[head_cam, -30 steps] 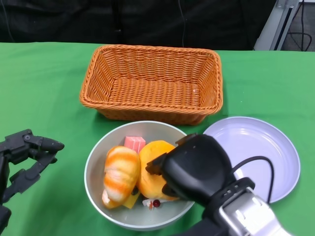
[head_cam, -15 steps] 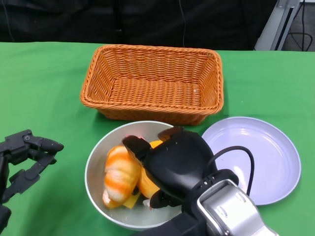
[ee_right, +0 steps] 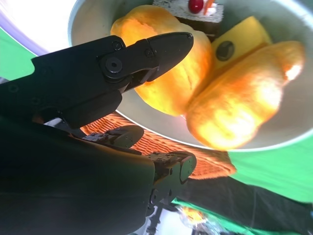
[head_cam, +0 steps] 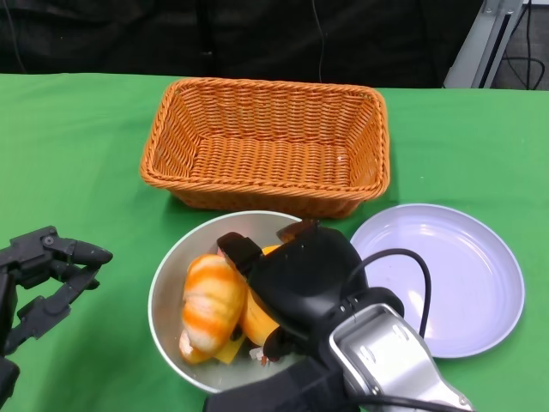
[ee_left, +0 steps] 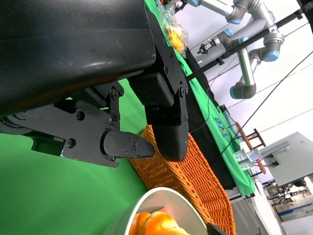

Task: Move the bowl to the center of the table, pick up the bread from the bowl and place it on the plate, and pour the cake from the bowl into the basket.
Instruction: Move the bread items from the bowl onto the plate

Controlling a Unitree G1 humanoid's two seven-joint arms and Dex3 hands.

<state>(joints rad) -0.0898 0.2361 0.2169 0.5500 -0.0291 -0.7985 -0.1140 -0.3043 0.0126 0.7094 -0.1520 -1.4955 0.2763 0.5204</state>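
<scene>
The grey bowl (head_cam: 161, 296) sits in front of the basket (head_cam: 266, 142). In it lie a striped orange bread roll (head_cam: 208, 302) and a round orange bun (ee_right: 168, 83), with a yellow wedge (ee_right: 244, 34) and a cherry-topped cake slice (ee_right: 204, 9) beside them. My right hand (head_cam: 296, 287) hovers over the bowl with its fingers (ee_right: 161, 46) spread across the round bun, gripping nothing that I can see. It hides most of the bun in the head view. My left hand (head_cam: 43, 270) stays shut over the cloth, left of the bowl. The lilac plate (head_cam: 455, 275) lies empty to the right.
The orange wicker basket (ee_left: 195, 178) is empty and stands just behind the bowl (ee_left: 146, 205), nearly touching its rim. Green cloth covers the table. A metal stand leg shows at the far right corner.
My right hand has moved left and forward over the bowl, now covering the round bun and the pink cake piece. The left hand, bowl and bread have not moved.
</scene>
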